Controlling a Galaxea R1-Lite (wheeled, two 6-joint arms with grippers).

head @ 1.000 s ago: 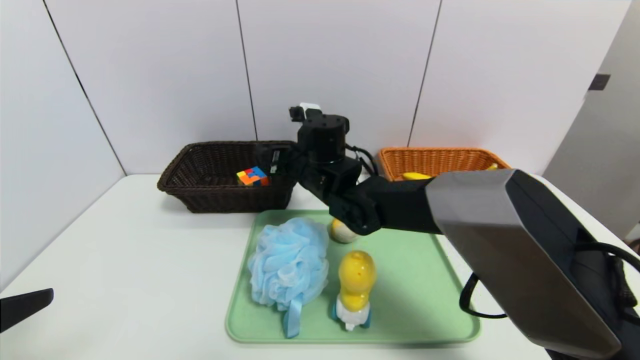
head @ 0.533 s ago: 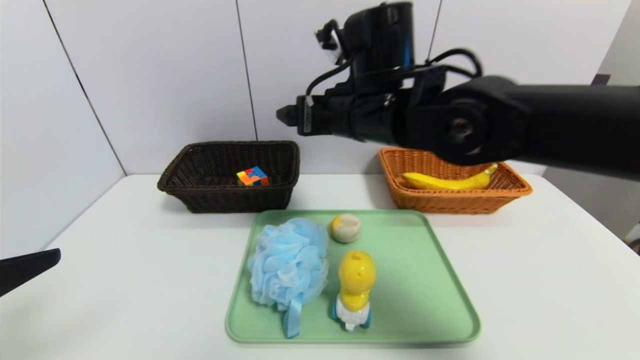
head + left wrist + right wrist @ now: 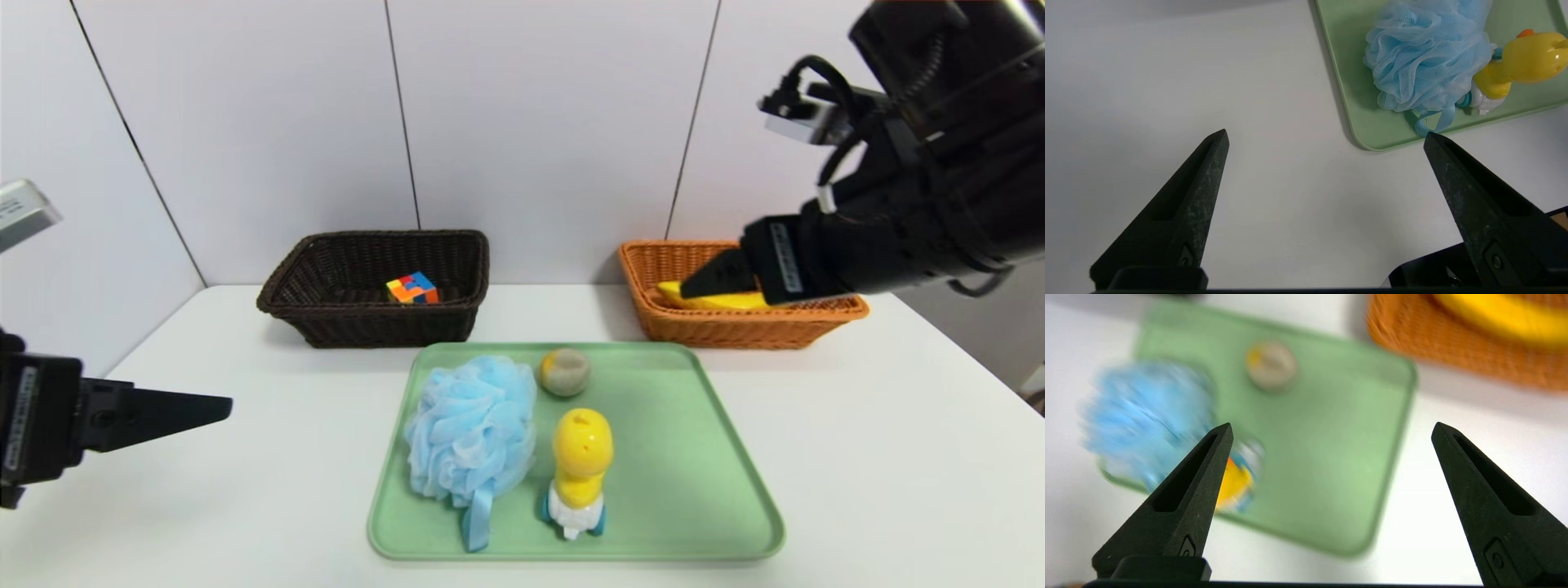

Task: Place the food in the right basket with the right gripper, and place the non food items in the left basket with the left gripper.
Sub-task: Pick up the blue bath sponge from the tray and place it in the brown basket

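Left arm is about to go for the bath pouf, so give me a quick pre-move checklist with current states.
1. Left gripper open and empty: ok.
2. Blue pouf on the green tray, nothing on top of it: ok.
3. Duck toy right beside the pouf, may get bumped: not ok.
4. Right gripper away from the tray, up by the orange basket: ok.
5. Brown basket has room beside the puzzle cube: ok.
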